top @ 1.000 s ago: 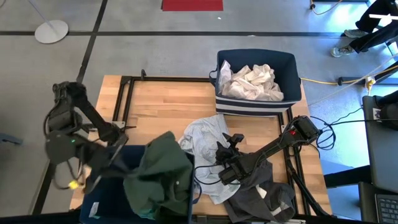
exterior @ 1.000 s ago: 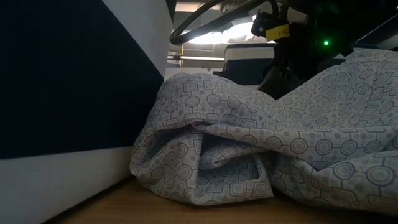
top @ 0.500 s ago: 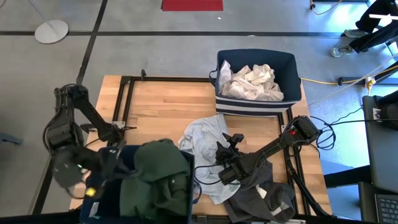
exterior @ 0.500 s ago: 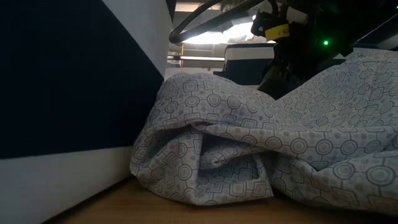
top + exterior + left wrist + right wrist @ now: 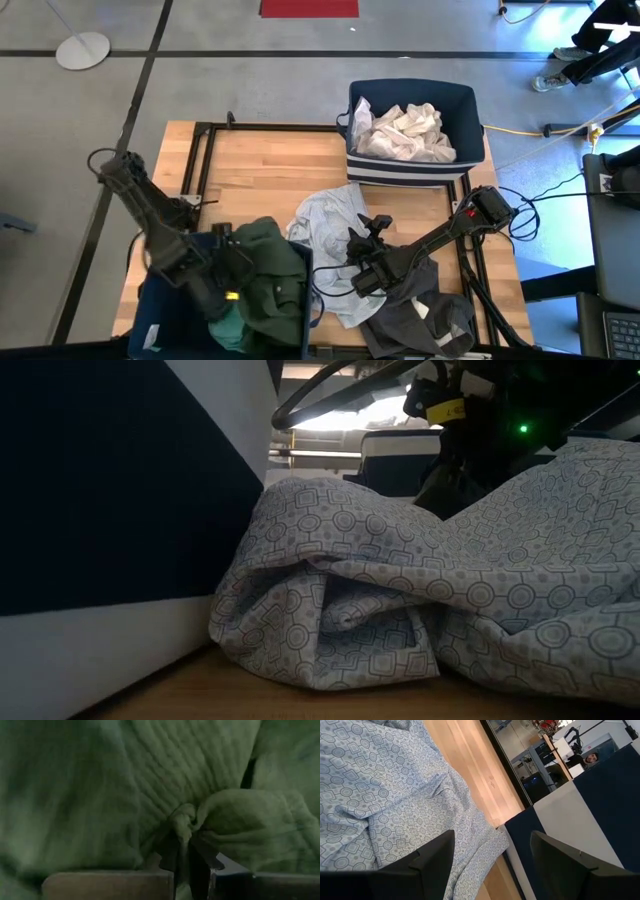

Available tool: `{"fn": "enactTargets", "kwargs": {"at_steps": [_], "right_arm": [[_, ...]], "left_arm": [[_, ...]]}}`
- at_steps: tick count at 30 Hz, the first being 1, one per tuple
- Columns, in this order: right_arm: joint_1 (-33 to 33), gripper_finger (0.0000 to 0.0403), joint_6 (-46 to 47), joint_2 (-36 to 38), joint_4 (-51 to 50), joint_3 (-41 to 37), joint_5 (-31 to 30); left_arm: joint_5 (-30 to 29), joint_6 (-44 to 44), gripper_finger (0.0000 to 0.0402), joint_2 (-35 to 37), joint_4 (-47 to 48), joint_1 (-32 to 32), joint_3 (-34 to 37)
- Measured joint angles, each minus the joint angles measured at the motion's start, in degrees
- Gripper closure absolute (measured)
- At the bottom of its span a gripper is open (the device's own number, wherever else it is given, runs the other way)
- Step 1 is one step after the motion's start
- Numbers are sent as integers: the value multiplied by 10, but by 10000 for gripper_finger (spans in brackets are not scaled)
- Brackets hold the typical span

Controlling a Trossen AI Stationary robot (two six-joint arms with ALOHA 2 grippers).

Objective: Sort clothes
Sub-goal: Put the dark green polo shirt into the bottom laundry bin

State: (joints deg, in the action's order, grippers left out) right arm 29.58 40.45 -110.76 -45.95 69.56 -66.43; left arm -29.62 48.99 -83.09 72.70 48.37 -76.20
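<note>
- A wooden table (image 5: 260,165) is seen from above, with a dark robot arm at each side.
- The left gripper (image 5: 189,851) is lowered over the navy bin (image 5: 160,320) at the table's near-left corner. Its fingers (image 5: 170,855) are almost closed, and a fold of the dark green garment (image 5: 265,285) is pinched between them.
- The dark green garment is heaped in this bin and reaches its far rim; a bit of teal fabric (image 5: 232,330) is seen beneath it.
- The right gripper (image 5: 365,240) is held low over the middle of the table, its fingers (image 5: 432,857) spread wide with nothing held between them.
- A pale patterned garment (image 5: 330,215) is spread on the table just under and beside the right gripper, printed with small squares and circles. In the low view it is bunched beside the near bin's wall.
- A dark grey garment (image 5: 420,315) is laid at the near-right edge, partly under the right arm.
- A second navy bin (image 5: 462,100) is set at the far right of the table, with white and cream clothes (image 5: 405,132) piled inside.
</note>
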Motion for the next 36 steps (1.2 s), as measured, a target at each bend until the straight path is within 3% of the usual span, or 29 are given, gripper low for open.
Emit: {"fn": "enactTargets", "kwargs": {"at_steps": [7,17,24,36], "right_arm": [[0,141,-1,0,0,0,0],[0,141,-1,0,0,0,0],[0,141,-1,0,1,0,-1],[0,141,-1,0,1,0,-1]], "left_arm": [[71,-106,368,-48,-88,-39,76],[99,-116,283,-89,-103,-67,90],[257,-112,242,-61,-101,-91,66],[245,-73,249,63,-89,-82,11]]}}
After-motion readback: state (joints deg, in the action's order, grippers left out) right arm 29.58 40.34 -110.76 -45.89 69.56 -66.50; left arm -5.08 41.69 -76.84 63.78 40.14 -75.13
